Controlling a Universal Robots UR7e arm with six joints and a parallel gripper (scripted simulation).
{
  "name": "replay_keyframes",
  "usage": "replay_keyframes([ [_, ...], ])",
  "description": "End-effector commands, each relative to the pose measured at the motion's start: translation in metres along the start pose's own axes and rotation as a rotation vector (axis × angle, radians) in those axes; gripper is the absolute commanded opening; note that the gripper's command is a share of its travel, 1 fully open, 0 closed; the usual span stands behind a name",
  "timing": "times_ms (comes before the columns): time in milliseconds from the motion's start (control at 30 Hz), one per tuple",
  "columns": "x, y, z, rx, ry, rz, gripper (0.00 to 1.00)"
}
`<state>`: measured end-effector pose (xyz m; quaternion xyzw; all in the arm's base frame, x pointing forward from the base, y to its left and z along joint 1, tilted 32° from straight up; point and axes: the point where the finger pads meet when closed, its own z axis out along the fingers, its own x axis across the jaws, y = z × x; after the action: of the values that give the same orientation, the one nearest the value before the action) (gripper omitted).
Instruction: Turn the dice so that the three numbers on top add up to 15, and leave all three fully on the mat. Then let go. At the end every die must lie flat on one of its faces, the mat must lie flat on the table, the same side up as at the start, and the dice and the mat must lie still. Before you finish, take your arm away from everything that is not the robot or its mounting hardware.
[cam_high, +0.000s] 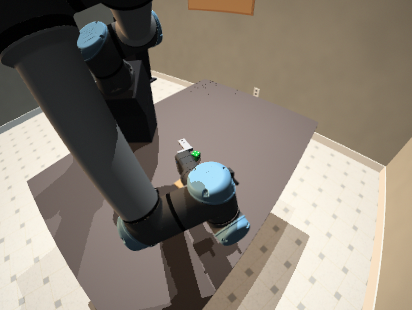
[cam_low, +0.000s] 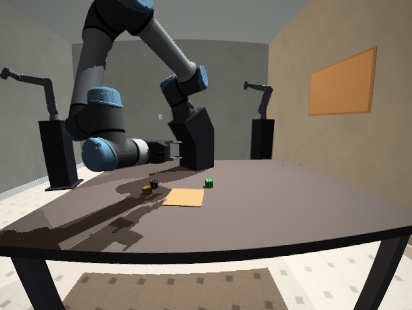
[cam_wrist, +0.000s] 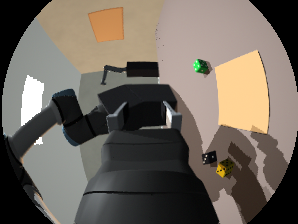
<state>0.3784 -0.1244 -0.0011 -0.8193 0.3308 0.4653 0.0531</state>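
My gripper (cam_high: 184, 145) (cam_low: 176, 150) (cam_wrist: 144, 108) is open and empty, held level above the table. The tan mat (cam_high: 179, 184) (cam_low: 183, 197) (cam_wrist: 243, 92) lies flat, mostly hidden by the arm in the top view. A green die (cam_high: 195, 154) (cam_low: 209, 183) (cam_wrist: 201, 66) stands on the table off the mat. A black die (cam_low: 154, 184) (cam_wrist: 209, 158) and a yellow die (cam_low: 147, 190) (cam_wrist: 225, 168) stand close together off the mat's other side, in the arm's shadow. Their top numbers are too small to read surely.
The table (cam_high: 250, 130) (cam_low: 300, 215) (cam_wrist: 180, 30) carries the black arm pedestal (cam_high: 134, 112) (cam_low: 197, 145) (cam_wrist: 137, 95) at its back. Small dark specks lie near a far table corner. The arm's shadows cross the table and part of the mat's edge.
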Motion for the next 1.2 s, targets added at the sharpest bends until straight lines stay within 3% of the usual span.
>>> replay_keyframes([
  [0,0.0,0.0,0.0,0.0,0.001,0.0,1.0],
  [733,0.0,0.0,0.0,0.002,0.006,-0.005,1.0],
  [1100,0.01,0.002,0.002,0.02,0.069,-0.064,1.0],
  [1167,0.014,0.002,0.003,0.026,0.096,-0.09,1.0],
])
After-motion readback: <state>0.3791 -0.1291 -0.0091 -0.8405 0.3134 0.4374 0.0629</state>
